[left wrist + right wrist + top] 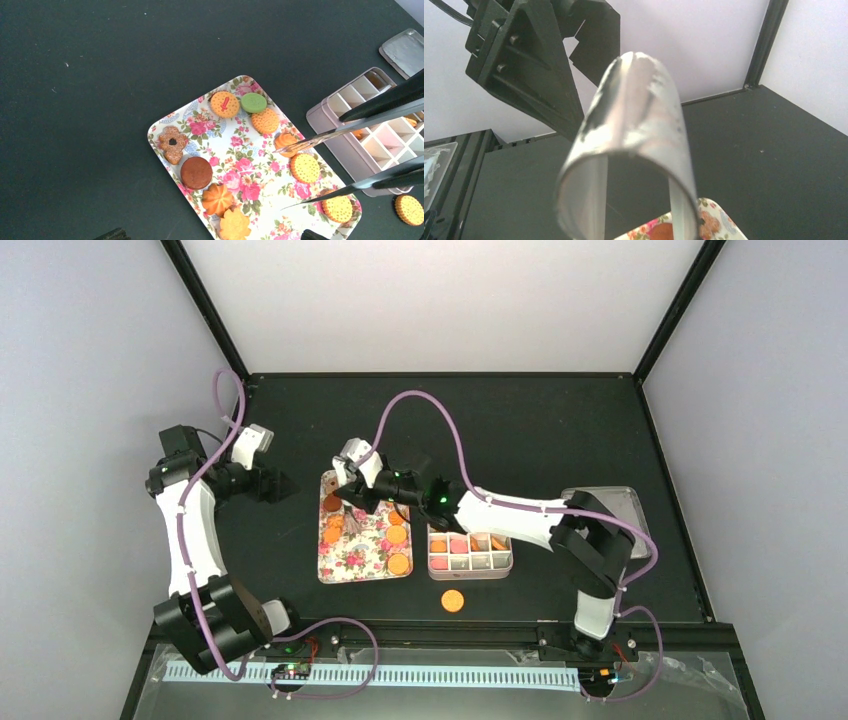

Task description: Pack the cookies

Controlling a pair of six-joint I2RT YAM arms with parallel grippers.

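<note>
Right wrist view: fingers point(531, 75) of the right gripper point(360, 490) are standing about half closed and pinching the metal tongs point(634, 115) just below their bent spring end, which is filling the lens. I am reading this as a deliberate grip: squeezing the arms partway is holding the blades narrowed to roughly cookie width. I cannot tell from here whether both pads are bearing evenly.

Left wrist view: the two blades are hanging over the right half of the flowered tray point(235, 145). The upper tip is touching or just beside an orange cookie; I cannot make out actual contact. The cookies point(305, 167) are lying mostly on that tray, and a few are sitting in the compartment box point(335, 140) just right of it. One loose cookie point(409, 209) is lying on the table point(100, 100) on the near side of the box.

Top view: the right arm is reaching across over the tray's far end. The left gripper point(278, 485) is hanging left of the tray, jaws spread wide, holding nothing. It is likely serving as my lookout camera.
</note>
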